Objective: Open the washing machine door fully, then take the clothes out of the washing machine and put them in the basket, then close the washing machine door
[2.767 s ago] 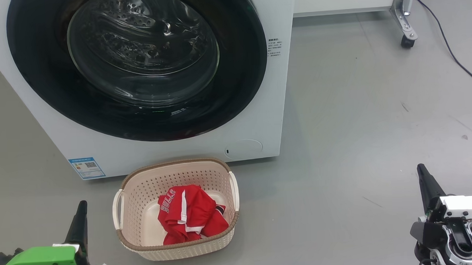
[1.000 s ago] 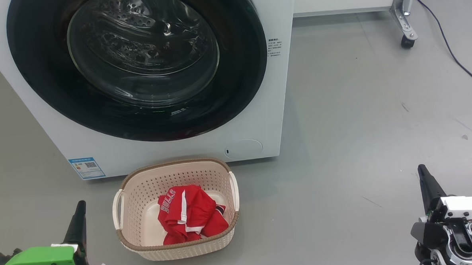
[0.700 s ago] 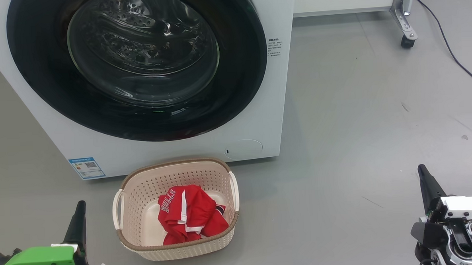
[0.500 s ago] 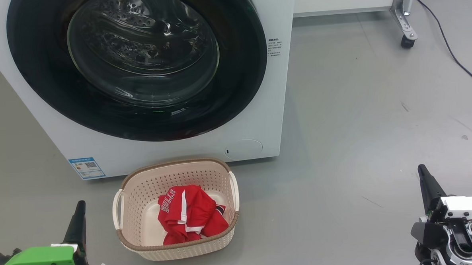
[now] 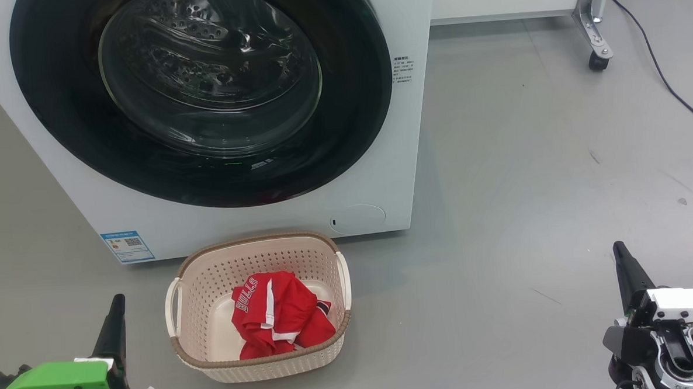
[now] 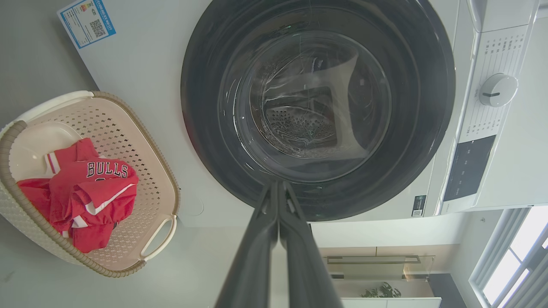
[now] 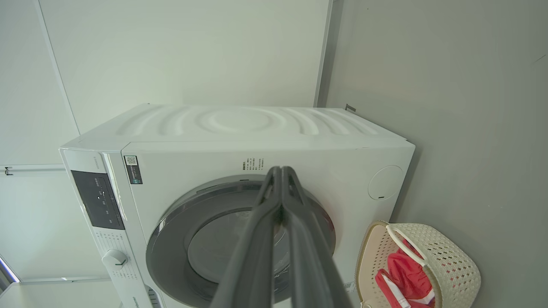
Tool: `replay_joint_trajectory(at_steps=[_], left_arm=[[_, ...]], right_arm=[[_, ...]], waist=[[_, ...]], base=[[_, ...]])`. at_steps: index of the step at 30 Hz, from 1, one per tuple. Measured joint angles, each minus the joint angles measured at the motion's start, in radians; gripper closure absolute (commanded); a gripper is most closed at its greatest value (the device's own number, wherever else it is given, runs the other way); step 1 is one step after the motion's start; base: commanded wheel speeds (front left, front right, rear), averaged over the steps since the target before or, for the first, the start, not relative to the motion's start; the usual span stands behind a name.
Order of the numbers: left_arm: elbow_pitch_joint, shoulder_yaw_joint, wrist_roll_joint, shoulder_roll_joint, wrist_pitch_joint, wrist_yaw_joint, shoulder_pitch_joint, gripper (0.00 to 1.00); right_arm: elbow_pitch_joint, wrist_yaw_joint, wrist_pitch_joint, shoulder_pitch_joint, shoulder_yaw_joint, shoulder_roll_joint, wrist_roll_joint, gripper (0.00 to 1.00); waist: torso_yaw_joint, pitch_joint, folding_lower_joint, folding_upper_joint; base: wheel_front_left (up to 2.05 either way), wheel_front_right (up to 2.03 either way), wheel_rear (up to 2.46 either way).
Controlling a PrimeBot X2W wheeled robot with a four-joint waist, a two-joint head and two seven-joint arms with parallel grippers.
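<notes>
You have the washing machine (image 5: pixel 419 127) ahead of you in the head view, its white front taking up the upper left; the washing machine door (image 5: pixel 354 100) sits shut and flush against that front, a glossy black rim around the bulging glass bowl; through the glass, in the left wrist view, you can make out the perforated steel drum (image 6: pixel 299 124). A blue label (image 5: pixel 127 246) marks the lower left corner of the front, and a round cover (image 5: pixel 357 217) the lower right; the left wrist view also gives you the white dial (image 6: pixel 498 89) on the control strip.

The basket (image 5: pixel 255 240) stands on the grey floor (image 5: pixel 527 181), just in front of the machine's lower edge and below the door; the clothes (image 5: pixel 279 317) lie bunched inside it, red with white stripes, the "BULLS" lettering facing up.

Your left gripper (image 5: pixel 119 301) is at the lower left, beside the basket's left handle but apart from it; its fingers are pressed together with nothing between them, and the left wrist view shows them meeting at the tips. Your right gripper (image 5: pixel 619 248) is at the lower right, over bare floor and well apart from both basket and machine; its fingers are likewise closed on nothing, which the right wrist view confirms.

Beyond the machine, at the upper right, a castor (image 5: pixel 597 59) rests on the floor; a dark cable (image 5: pixel 663 75) trails past it.
</notes>
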Motion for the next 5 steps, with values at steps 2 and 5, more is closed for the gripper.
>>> replay_joint_trajectory(at_steps=[2,5], left_arm=[[0.000,0.000,0.000,0.000,0.000,0.000,0.000,1.00],[0.000,0.001,0.000,0.000,0.000,0.000,0.000,1.00]], right_arm=[[0.000,0.000,0.000,0.000,0.000,0.000,0.000,1.00],[0.000,0.000,0.000,0.000,-0.001,0.000,0.000,1.00]], waist=[[0.000,0.000,0.0000,0.0000],[0.000,0.000,0.0000,0.0000]], base=[[0.00,0.00,0.00],[0.00,0.00,0.00]])
